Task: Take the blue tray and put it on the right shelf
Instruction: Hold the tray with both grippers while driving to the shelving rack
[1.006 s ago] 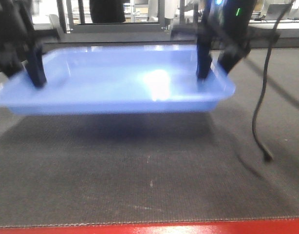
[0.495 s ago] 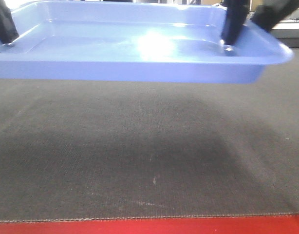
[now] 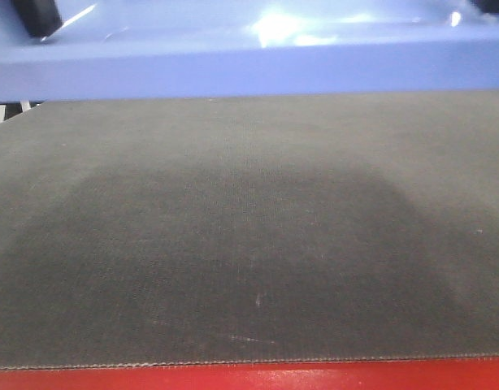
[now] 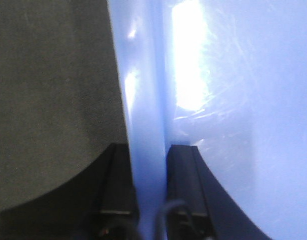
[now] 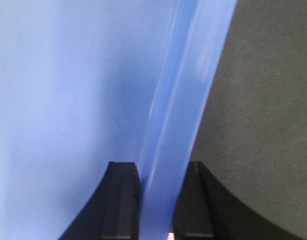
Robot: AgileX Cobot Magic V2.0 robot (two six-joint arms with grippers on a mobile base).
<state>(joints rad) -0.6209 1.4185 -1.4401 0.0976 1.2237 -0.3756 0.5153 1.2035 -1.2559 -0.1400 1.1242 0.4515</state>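
Blue tray (image 3: pixel 233 73): glossy thin plastic, no contents visible. Probably light, somewhat flexible, and slippery at the rim. Location: raised clear of the table (image 3: pixel 249 244), spanning its far side, with a shadow beneath. Best hold: opposite end rims. Left claw (image 4: pixel 149 155) pinched tight across the left rim. Right claw (image 5: pixel 158 170) likewise clamps the right rim.

No text, label, brand, number or sign can be read in any view; the blue tray (image 3: pixel 233 73), the dark mat (image 3: pixel 249 244) and the red worktop edge (image 3: pixel 249 379) show plain, unmarked surfaces.
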